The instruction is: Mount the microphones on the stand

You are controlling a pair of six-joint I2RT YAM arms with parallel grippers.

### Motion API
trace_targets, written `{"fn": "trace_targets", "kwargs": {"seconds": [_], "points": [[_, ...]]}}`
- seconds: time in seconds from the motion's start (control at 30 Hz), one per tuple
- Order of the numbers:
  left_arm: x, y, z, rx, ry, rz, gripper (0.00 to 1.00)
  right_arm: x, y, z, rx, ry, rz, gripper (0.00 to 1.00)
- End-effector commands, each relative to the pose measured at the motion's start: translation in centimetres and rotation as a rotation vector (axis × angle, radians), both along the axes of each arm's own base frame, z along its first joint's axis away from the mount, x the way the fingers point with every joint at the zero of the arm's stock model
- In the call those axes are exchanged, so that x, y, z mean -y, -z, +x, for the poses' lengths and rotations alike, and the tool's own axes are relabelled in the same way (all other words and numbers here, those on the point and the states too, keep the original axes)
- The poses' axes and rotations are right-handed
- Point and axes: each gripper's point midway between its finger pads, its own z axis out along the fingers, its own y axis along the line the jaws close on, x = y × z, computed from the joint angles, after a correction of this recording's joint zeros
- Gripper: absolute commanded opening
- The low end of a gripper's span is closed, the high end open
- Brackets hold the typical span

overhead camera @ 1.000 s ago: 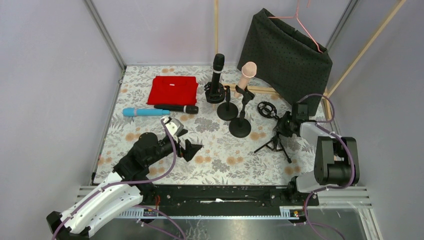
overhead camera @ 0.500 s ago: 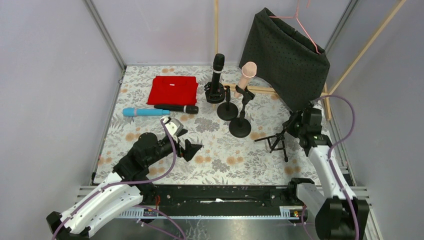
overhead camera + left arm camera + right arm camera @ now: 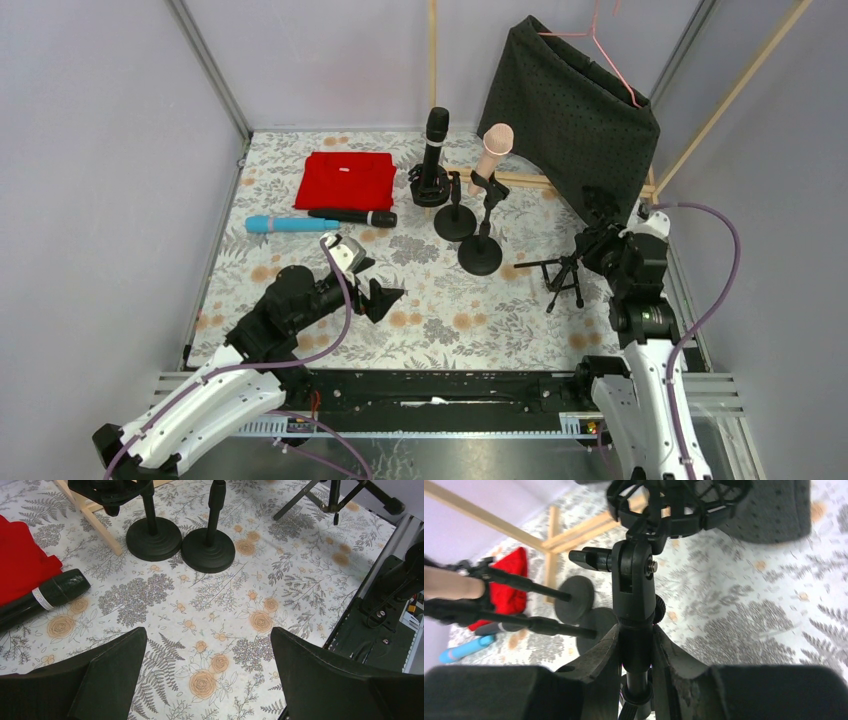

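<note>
Overhead, a cloth printed with grey ferns and orange roses (image 3: 430, 310) covers the table, boxed in by plain lilac walls (image 3: 100, 150) and grey metal posts. At 9 o'clock a smooth light blue microphone (image 3: 285, 225) lies flat, end to end with a black microphone (image 3: 352, 217); whether their tips touch is hard to tell, and the left wrist view shows only the black one's head with a pale band. Just behind them, at 10 o'clock, sits a folded red cloth (image 3: 345, 180). At 7 o'clock the left gripper (image 3: 380, 297) hovers over bare cloth, its broad matte fingers (image 3: 105, 675) spread wide with nothing between them. At 12 o'clock a second black microphone (image 3: 434, 140) stands upright in a holder, and beside it the peach microphone (image 3: 492, 150) leans in a clip; below them are two thin-stemmed stands with round flat feet (image 3: 480, 255). At 3 o'clock a black tripod stand (image 3: 565, 272) is tilted, its legs pointing toward about 7 o'clock, and the right gripper (image 3: 600, 245) is clamped on its stem, fingers (image 3: 599, 660) pressed against both sides. The ring-shaped cradle (image 3: 679, 500) on top is cut off by the wrist view's edge. At 1 o'clock a black dotted fabric (image 3: 575, 110) hangs from a thin pink hanger (image 3: 612, 50), hiding part of some pale wooden slats (image 3: 520, 180).
</note>
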Motion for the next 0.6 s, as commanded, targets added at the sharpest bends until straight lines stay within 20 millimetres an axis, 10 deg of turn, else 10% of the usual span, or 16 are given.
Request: {"fn": "trace_targets", "kwargs": {"seconds": [0.0,0.57], "points": [[0.0,-2.2,0.4,0.041,-0.016,-0.040,0.99,-2.2,-7.5,0.1,0.319,-0.143,-0.024,0.00],[-0.6,-1.9,1.0,0.040,-0.064,-0.027,0.99,-6.8,-8.2,-4.0,0.687,-0.441,-0.092,0.00]]}}
